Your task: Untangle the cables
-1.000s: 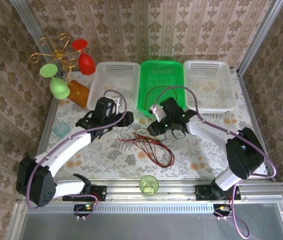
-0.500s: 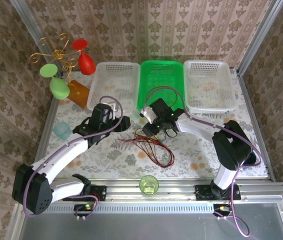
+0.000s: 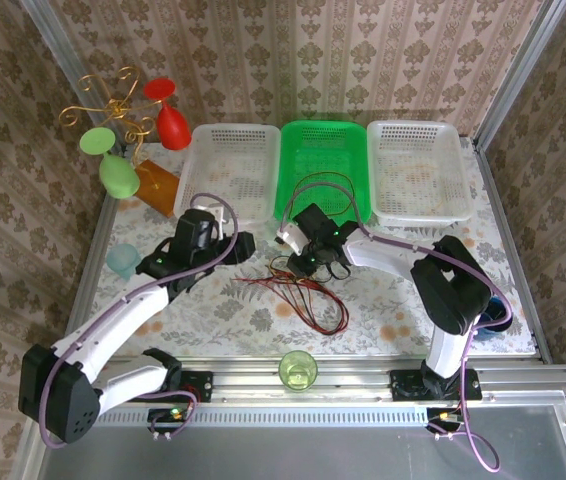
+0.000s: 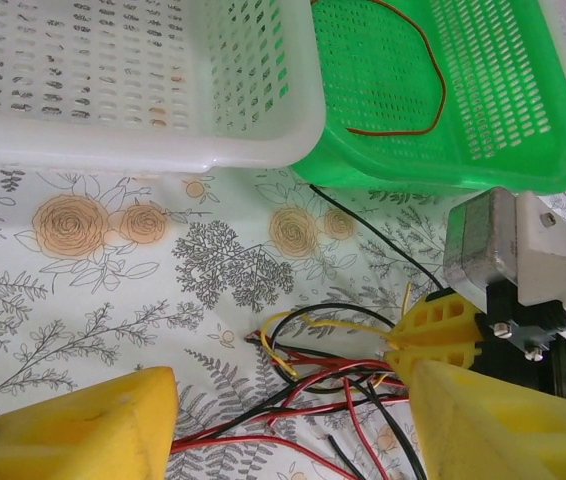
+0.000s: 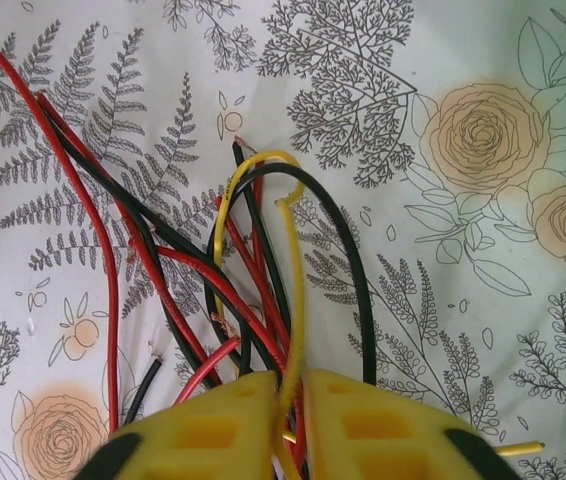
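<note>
Right pincer (image 5: 291, 385) has slid toward 9 o'clock, now nipping a yellow strand (image 5: 296, 290) of the thin red, black and yellow cables (image 3: 298, 290) on the floral table (image 3: 213, 312); left pincer (image 4: 288, 420) gapes wide. Light, limp, springy: grasp near ends.

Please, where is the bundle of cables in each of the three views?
Top view: cables, centre, just below the right gripper.
Left wrist view: cables, bottom centre, left of that gripper.
Right wrist view: cables, left and centre, above the gripper's fingers.
Shared landmark: the right gripper, pinching a yellow cable.
</note>
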Controlling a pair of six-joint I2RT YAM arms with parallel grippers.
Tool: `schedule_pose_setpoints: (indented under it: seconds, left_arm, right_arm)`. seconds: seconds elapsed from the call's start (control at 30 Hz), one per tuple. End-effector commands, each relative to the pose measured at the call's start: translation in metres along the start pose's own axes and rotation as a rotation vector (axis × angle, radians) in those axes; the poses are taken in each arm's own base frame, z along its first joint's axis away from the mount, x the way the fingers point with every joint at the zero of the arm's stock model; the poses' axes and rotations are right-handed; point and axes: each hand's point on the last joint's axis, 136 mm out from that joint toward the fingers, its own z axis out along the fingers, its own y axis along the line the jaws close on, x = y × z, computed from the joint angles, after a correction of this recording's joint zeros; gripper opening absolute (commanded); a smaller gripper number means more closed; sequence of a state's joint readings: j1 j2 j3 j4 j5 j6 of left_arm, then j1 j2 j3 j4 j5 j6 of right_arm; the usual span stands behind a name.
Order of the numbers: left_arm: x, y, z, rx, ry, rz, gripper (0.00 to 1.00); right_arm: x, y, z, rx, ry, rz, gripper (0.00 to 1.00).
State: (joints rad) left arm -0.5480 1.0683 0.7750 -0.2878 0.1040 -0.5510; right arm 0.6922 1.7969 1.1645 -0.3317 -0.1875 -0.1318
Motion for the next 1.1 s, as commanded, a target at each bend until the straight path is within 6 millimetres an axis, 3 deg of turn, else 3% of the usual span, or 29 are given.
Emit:
schedule_pose_setpoints:
  seconds: [0.0,0.03,0.63,0.9,1.0,1.07]
  left_arm:
    - [0.003,0.008,-0.008,-0.03,-0.002,-0.015,0.63]
    - [0.002,0.007,-0.009,-0.031,-0.004,-0.014,0.63]
    - [-0.021,-0.011,-0.024,0.014,-0.048,0.03,0.62]
    - [-0.034,-0.023,-0.033,0.052,-0.076,0.054,0.63]
    - [-0.039,-0.03,-0.039,0.077,-0.095,0.071,0.62]
    - [-0.044,-0.038,-0.043,0.114,-0.103,0.089,0.62]
  right_arm:
    - [-0.005,-0.001,0.0,0.015,0.006,-0.032,0.04]
    - [-0.007,-0.001,-0.003,0.018,0.0,-0.034,0.0]
    - [-0.063,-0.004,-0.107,0.159,-0.352,-0.153,0.0]
    - [-0.095,-0.009,-0.145,0.113,-0.585,-0.062,0.0]
    - [-0.101,-0.014,-0.149,0.116,-0.627,-0.044,0.0]
    - [-0.106,-0.015,-0.166,0.109,-0.671,-0.03,0.0]
